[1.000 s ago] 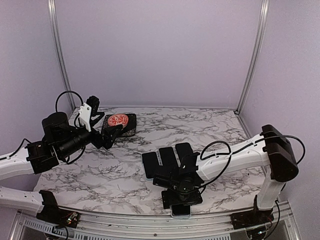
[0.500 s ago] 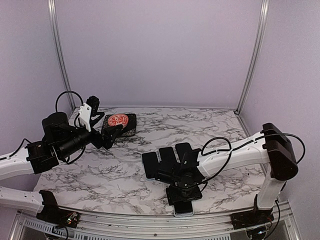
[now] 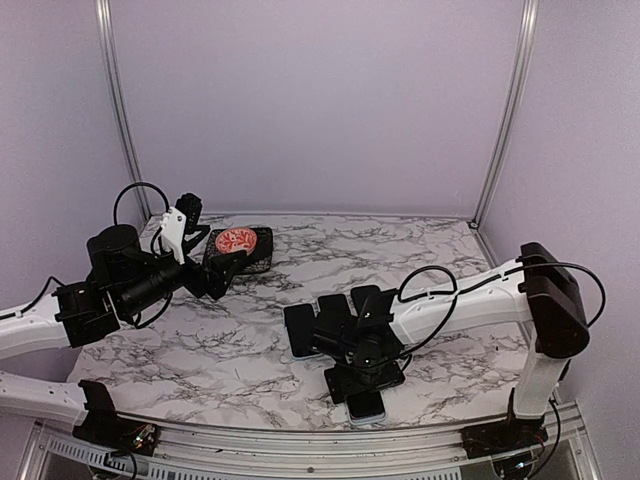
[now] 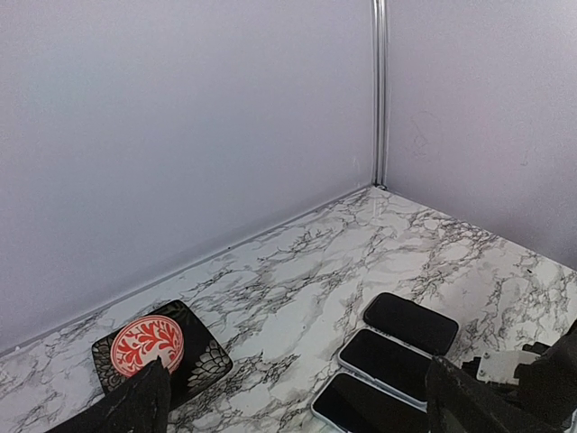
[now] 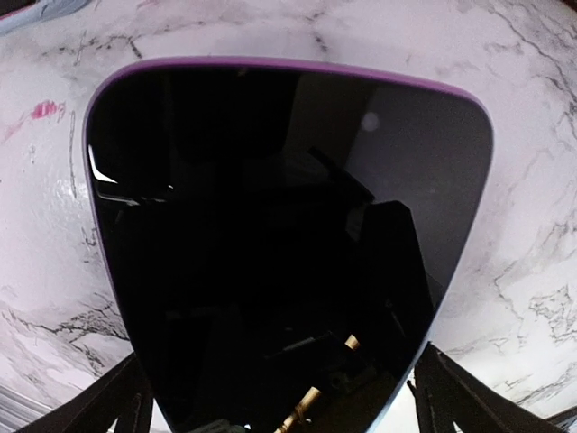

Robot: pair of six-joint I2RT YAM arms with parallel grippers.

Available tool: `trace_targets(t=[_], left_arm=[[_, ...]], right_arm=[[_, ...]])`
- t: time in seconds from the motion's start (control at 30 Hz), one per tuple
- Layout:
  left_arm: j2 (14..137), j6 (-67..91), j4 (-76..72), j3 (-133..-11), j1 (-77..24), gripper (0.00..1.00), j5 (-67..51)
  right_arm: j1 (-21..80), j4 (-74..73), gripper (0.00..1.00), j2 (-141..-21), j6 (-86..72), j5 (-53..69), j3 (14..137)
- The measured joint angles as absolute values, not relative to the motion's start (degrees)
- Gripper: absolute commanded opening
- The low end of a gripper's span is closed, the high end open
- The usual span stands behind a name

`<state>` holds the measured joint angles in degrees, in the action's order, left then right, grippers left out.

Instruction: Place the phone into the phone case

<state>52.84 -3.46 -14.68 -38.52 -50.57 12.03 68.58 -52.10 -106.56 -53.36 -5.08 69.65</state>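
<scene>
A purple-edged phone with a black screen is held tilted in my right gripper near the table's front edge. The gripper's fingers close against the phone's two long sides in the right wrist view. A black patterned phone case with a red-and-white disc lies at the back left and also shows in the left wrist view. My left gripper hovers open and empty just beside the case, fingers wide apart.
Three dark phones lie side by side in a row mid-table, just beyond my right gripper; they also show in the left wrist view. Walls and metal posts close off the back and sides.
My right gripper has moved a little away from the front edge toward the row of phones, and the purple phone has shifted with it. The left arm has barely moved.
</scene>
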Motion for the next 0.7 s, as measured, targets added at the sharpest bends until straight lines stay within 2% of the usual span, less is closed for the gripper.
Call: trace_targets(t=[0.17,0.37,0.6,0.7], left_arm=[[53.25,-3.46,-14.68,-38.52,-50.57,0.99,12.05],[53.28,-3.46,-14.68,-38.52,-50.57,0.99,12.08],[53.32,-3.49,-14.68,-38.52,-50.57,0.99,12.08],[53.56,-3.49,-14.68,-38.52,-50.57,0.99,12.08]], right_arm=[[68.27,-52.10,0.96,-106.56,-53.39,-2.35,69.47],[68.51,-52.31,0.79,-106.54,-54.00,1.39,68.99],[68.62,-52.12,0.48,-106.08,-53.93,2.22,68.53],[68.82,-52.34,0.41,-106.08,-53.87,1.50,68.79]])
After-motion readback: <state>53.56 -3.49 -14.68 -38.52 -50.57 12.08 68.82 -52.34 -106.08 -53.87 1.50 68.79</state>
